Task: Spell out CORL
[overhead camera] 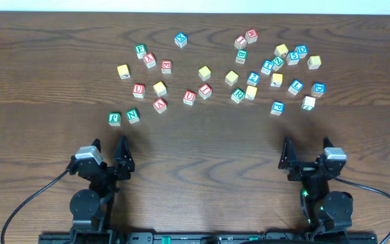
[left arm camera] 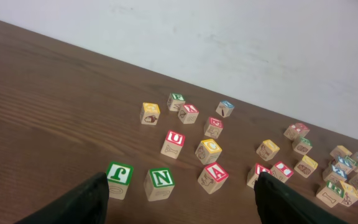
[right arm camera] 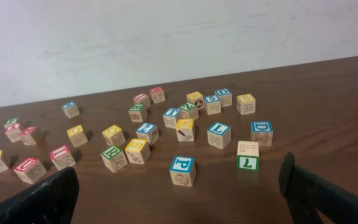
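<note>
Nothing's lined up yet: left gripper (overhead camera: 109, 144) at 7 o'clock and right gripper (overhead camera: 307, 144) at 5 sit parked, jaws apart and empty, I'd guess so each fetches its own side, yellow C cube (overhead camera: 160, 88) at 10, blue L cube (overhead camera: 295, 86) at 2 on the worktop (overhead camera: 202, 159).

Just ahead of the left gripper (overhead camera: 109, 145), green N cube (overhead camera: 133, 116) beside another green-lettered cube (overhead camera: 114, 118), near but apart, on the dark wooden table (overhead camera: 39, 61). Farther out, slightly right: red A cube (overhead camera: 160, 105) and red U cube (overhead camera: 139, 90). Ahead of the right gripper (overhead camera: 307, 146), slightly left, blue P cube (overhead camera: 277, 107); blue D cube (overhead camera: 318, 88) farther out.
</note>
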{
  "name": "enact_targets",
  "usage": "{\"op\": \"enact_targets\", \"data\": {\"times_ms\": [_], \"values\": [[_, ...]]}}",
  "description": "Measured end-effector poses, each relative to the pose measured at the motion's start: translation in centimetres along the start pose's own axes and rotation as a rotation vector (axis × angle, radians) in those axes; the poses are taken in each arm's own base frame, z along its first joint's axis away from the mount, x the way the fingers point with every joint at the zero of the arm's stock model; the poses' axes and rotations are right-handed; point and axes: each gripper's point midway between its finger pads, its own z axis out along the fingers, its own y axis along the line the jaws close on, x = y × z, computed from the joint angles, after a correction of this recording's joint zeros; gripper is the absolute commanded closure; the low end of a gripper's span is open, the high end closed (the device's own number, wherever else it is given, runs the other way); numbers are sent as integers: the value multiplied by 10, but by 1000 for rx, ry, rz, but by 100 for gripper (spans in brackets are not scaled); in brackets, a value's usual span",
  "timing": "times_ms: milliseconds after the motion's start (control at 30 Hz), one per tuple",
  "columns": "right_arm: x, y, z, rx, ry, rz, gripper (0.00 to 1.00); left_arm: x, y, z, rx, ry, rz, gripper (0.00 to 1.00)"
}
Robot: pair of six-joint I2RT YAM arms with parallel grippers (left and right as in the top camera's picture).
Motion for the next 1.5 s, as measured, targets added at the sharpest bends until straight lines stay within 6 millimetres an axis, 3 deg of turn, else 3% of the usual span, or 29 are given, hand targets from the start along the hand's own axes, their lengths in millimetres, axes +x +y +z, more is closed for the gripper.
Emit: {"op": "enact_targets", "data": {"times_ms": [933,1100,1167,1300,1400,1500], "values": [[0,0,0,0,0,0,1,0,-3,-1,16,10,0,26],[0,0,0,0,0,0,1,7,-3,-2,-13,124,-2,27],[0,0,0,0,0,0,1,-2,-7,-1,-26,171,-3,26],[0,1,0,-4,0,0,1,-41,-24,14,-46,276,-7,27],[-1,1,0,-8,-2,0,1,-71,-41,42,-56,398,-14,26],[0,2,0,-11,-1,-1,1,-86,-52,70,-90,569,-30,27]]}}
